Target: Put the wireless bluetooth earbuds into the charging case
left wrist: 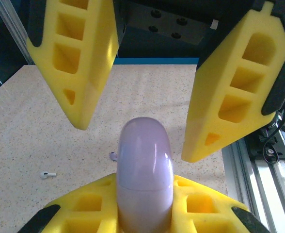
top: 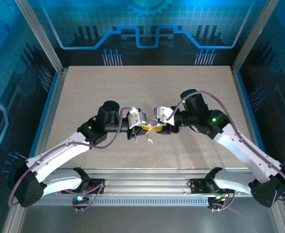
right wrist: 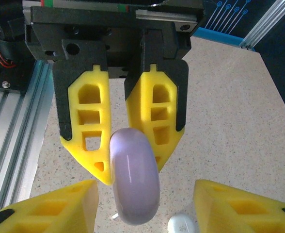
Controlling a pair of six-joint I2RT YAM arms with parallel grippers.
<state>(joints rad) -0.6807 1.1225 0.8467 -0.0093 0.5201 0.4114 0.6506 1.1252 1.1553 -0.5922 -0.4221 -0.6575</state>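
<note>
Sitting in left jaws: charging case (left wrist: 144, 165)

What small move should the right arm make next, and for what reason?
Probably draw the right gripper back from the lavender case: its jaws stand open, apart from it, while the left gripper is shut on it. The earbuds lie on the table, not yet picked up.

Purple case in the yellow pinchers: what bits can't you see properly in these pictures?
Left wrist view: the purple case has its lower end buried inside the left gripper, and one earbud is half hidden behind the case.
Right wrist view: a white rounded thing is cut off by the bottom edge.
Top view: the white specks are too small to identify.
</note>
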